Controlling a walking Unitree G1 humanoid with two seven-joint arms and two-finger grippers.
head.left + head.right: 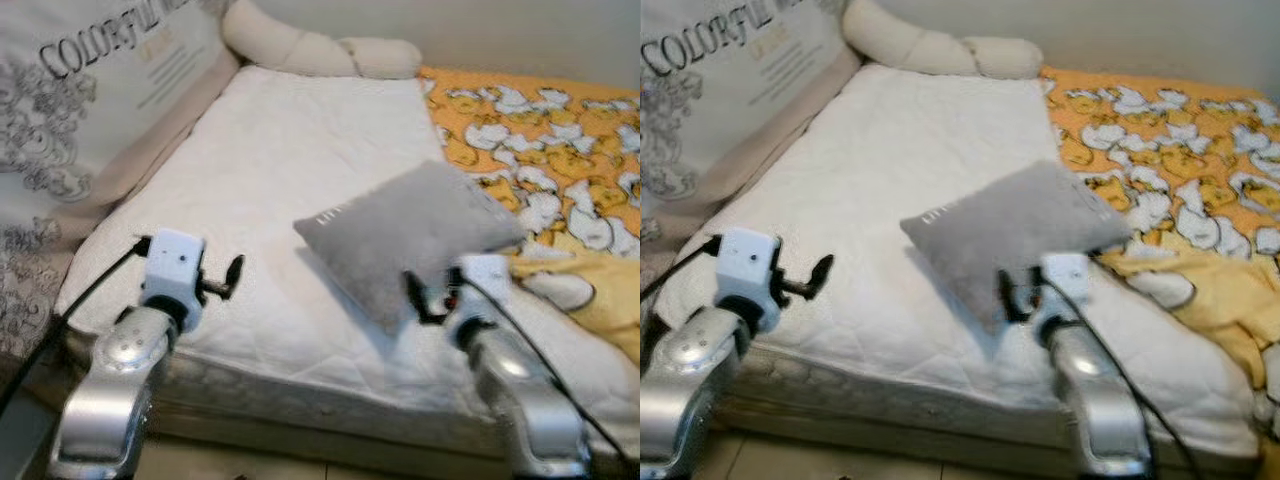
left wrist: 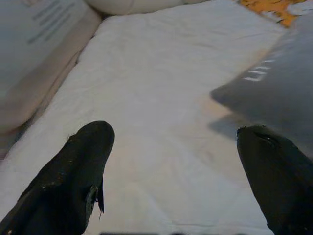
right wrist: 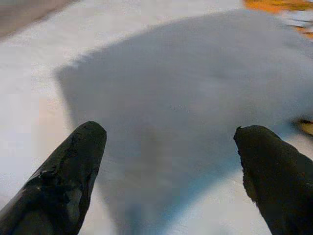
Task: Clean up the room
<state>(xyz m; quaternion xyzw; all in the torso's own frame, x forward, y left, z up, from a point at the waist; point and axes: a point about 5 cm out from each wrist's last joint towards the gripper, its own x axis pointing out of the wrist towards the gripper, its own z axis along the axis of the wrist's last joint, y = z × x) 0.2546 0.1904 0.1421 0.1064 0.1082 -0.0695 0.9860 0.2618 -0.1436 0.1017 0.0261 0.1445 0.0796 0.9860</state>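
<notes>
The right end effector (image 1: 425, 295) hangs with its two black fingers spread wide at the near corner of the grey pillow (image 1: 410, 240), which lies askew in the middle of the bed (image 1: 260, 170), its far side reaching the edge of the orange duck-print blanket (image 1: 540, 130). The left end effector (image 1: 222, 280) is spread too, over bare mattress near the bed's front edge, apart from the pillow. That pillow looks light, plump and yielding, its cloth matte with a small white print near one corner; I would guess a pinch at a corner or seam would hold better than the puffy middle, which would only squash. The mattress cover is white and quilted, and a long cream bolster (image 1: 300, 45) lies at the far end.
</notes>
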